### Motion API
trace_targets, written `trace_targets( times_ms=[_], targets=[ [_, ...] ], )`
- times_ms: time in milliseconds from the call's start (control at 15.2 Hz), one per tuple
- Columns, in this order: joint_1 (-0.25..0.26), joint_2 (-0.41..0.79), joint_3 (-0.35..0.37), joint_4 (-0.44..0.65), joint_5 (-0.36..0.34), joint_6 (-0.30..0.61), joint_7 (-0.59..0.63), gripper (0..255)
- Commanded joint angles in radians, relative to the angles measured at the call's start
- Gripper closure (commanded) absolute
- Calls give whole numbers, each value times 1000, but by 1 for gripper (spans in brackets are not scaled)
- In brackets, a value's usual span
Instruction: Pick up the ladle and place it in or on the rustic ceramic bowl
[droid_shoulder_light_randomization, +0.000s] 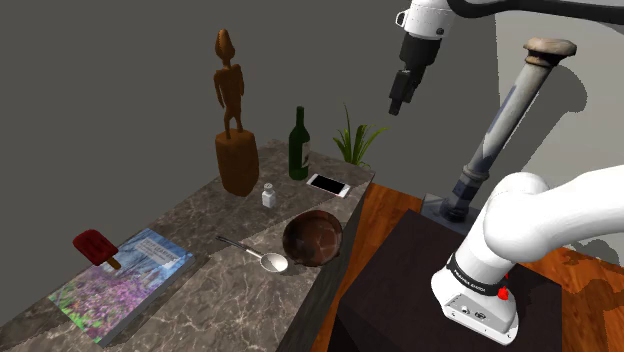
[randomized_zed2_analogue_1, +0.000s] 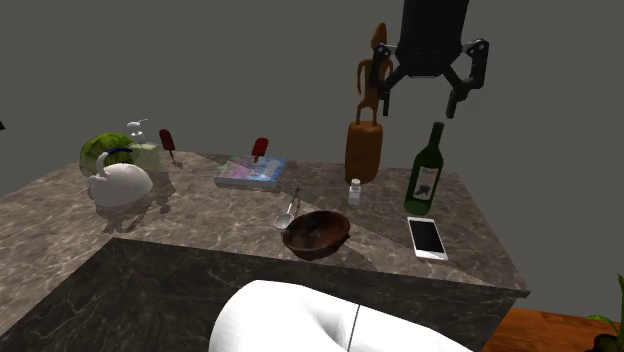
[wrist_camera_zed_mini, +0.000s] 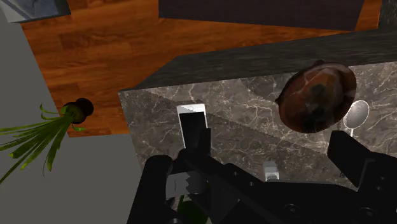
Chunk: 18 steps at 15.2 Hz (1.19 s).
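Note:
The ladle (droid_shoulder_light_randomization: 262, 258) is a small silver spoon lying flat on the marble counter (droid_shoulder_light_randomization: 200, 300), its cup right beside the brown bowl (droid_shoulder_light_randomization: 313, 238) near the counter's edge. In the second exterior view the ladle (randomized_zed2_analogue_1: 288, 213) lies just behind the bowl (randomized_zed2_analogue_1: 316, 233). My gripper (randomized_zed2_analogue_1: 421, 100) hangs high above the counter, over the green bottle and phone, open and holding nothing. From the shoulder view the gripper (droid_shoulder_light_randomization: 399, 103) is up and to the right of the bowl. In the wrist view the gripper (wrist_camera_zed_mini: 273, 149) is open, with the bowl (wrist_camera_zed_mini: 316, 97) and the ladle's cup (wrist_camera_zed_mini: 355, 114) far below.
A wooden figure (droid_shoulder_light_randomization: 233, 120), green bottle (droid_shoulder_light_randomization: 298, 145), white phone (droid_shoulder_light_randomization: 328, 185) and small shaker (droid_shoulder_light_randomization: 268, 196) stand at the counter's far end. A book (droid_shoulder_light_randomization: 125, 282) and red popsicle (droid_shoulder_light_randomization: 97, 247) lie nearer. A white teapot (randomized_zed2_analogue_1: 120, 185) sits farther along. A plant (droid_shoulder_light_randomization: 355, 140) stands on the floor.

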Motion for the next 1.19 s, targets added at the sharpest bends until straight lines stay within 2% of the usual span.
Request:
trace_targets(
  times_ms=[0,594,1122],
  targets=[
    [0,0,0,0,0,0,0,0],
    [48,158,76,-110,72,243,84,0],
    [89,372,146,-128,121,457,150,0]
  ],
)
